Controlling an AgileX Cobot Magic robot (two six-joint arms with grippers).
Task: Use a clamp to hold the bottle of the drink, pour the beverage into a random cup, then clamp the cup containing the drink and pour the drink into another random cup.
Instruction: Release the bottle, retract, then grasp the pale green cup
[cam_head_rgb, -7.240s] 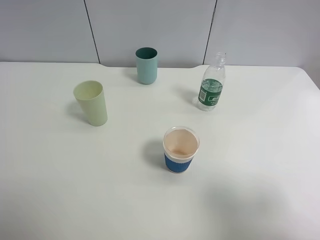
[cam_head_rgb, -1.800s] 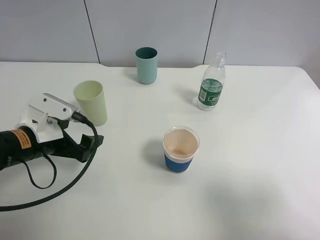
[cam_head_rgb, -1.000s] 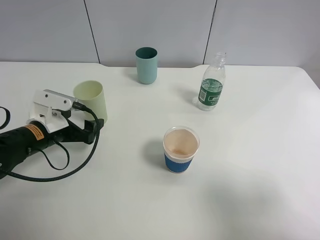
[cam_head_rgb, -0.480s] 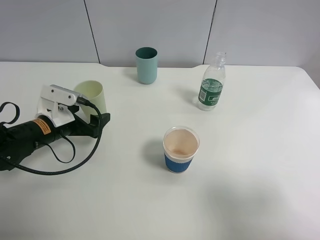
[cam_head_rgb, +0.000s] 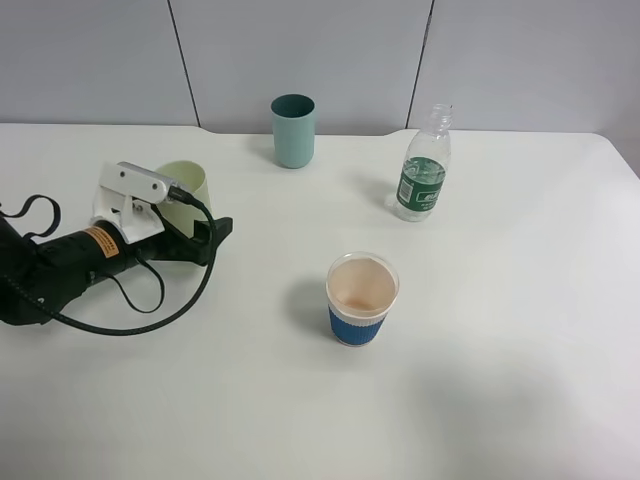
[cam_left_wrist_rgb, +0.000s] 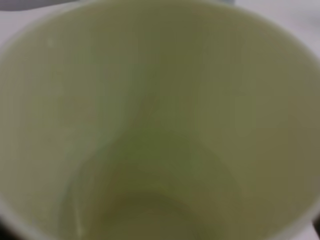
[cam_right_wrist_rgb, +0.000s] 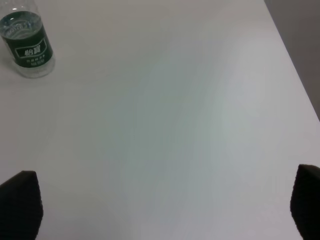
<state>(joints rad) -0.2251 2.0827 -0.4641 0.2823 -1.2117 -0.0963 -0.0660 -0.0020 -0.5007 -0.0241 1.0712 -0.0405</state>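
The pale yellow-green cup stands upright at the table's left. My left gripper lies low beside it, jaws open. One black finger reaches past the cup's near side and the other is hidden. Blurred and very close, the cup fills the left wrist view. The uncapped bottle with its green label stands at the back right, also seen as the bottle. The beverage in it is too clear to make out. The blue-sleeved white cup stands mid-table. My right gripper hangs open over bare table, outside the high view.
A darker teal tumbler stands at the back centre near the grey wall panels. The left arm's black cable loops over the table in front of the arm. The table's right edge runs close to the right gripper.
The left arm has slid toward the back right, up to the pale cup, and its fingers now lie alongside it. Cups and bottle have stayed in place.
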